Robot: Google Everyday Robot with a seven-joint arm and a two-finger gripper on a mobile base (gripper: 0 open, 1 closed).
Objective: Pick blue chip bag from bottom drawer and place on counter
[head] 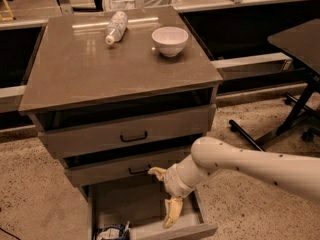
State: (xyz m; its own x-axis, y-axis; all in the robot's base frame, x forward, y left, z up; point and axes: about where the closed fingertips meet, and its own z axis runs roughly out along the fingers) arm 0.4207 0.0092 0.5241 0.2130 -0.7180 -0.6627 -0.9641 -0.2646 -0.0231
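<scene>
The robot's white arm reaches in from the right edge of the view and bends down in front of the cabinet. Its gripper (162, 196) hangs over the open bottom drawer (176, 231), towards the drawer's right side and just below the front of the middle drawer (112, 170). The jaws are apart and hold nothing. One yellowish finger (157, 172) points left, close to the middle drawer's black handle, and the other (172, 212) points down into the bottom drawer near its front wall.

The blue chip bag (111, 232) lies crumpled in the front left corner of the bottom drawer, partly cut off by the lower edge of the view. It sits to the left of the lower finger and apart from it, with bare grey drawer floor between them. It is not between the jaws and neither finger touches it.

Above, the top drawer (131, 132) is slightly open. On the glossy grey-brown desk (95, 69) that forms the cabinet's top, a white bowl (170, 40) stands upright towards the back right. A white plastic bottle (115, 27) lies on its side to the bowl's left, apart from it. A dark table (299, 40) stands at the right.
</scene>
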